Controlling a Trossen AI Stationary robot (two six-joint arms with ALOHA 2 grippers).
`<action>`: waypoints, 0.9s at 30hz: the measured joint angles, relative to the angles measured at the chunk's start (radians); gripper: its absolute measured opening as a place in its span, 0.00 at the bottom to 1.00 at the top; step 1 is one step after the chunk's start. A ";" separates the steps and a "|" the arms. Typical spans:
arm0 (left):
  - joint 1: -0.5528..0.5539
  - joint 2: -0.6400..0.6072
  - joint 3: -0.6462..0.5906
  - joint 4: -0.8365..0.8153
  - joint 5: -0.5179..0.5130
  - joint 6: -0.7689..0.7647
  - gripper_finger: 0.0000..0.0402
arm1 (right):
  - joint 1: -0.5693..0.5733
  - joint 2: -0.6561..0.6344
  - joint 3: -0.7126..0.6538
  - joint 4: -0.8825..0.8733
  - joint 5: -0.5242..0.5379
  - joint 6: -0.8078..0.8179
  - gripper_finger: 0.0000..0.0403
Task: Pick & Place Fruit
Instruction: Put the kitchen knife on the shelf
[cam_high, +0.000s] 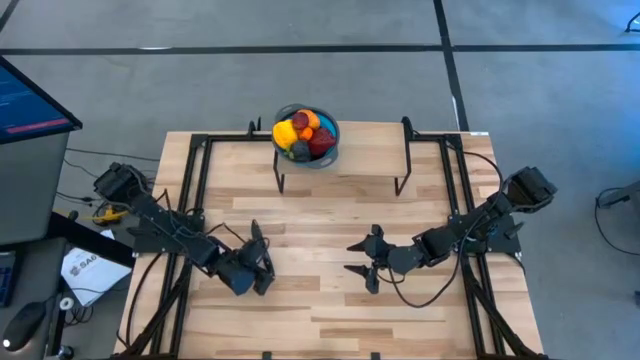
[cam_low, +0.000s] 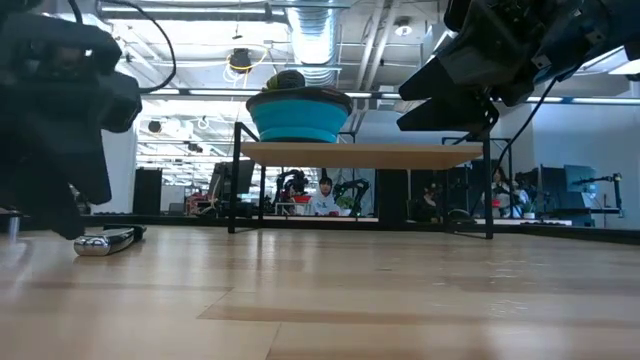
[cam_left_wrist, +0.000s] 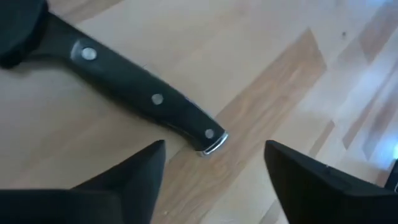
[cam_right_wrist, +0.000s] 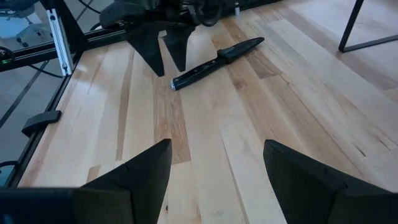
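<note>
The fruit, yellow, red, orange and dark pieces, lies heaped in a blue bowl on a raised wooden shelf at the table's far edge. My left gripper stands open at the near left. Its fingers point down just over the butt end of a black-handled knife, which lies flat on the table. My right gripper hangs open above bare wood near the table's middle, facing the left gripper, with nothing between its fingers.
The shelf stands on thin black metal legs at the far middle. Black frame rails run along the table's left and right sides. Bare wood lies between and in front of the two grippers. People sit in the room beyond.
</note>
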 joint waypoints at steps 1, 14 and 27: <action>0.000 0.000 0.000 -0.003 0.000 -0.014 0.69 | 0.000 0.000 0.000 0.000 0.000 0.000 0.62; 0.075 0.070 0.001 -0.061 -0.191 -0.107 0.77 | 0.000 0.000 0.000 0.000 0.000 -0.002 0.62; 0.105 0.170 0.025 -0.045 -0.274 -0.079 0.65 | 0.000 0.000 0.000 0.015 0.000 -0.002 0.62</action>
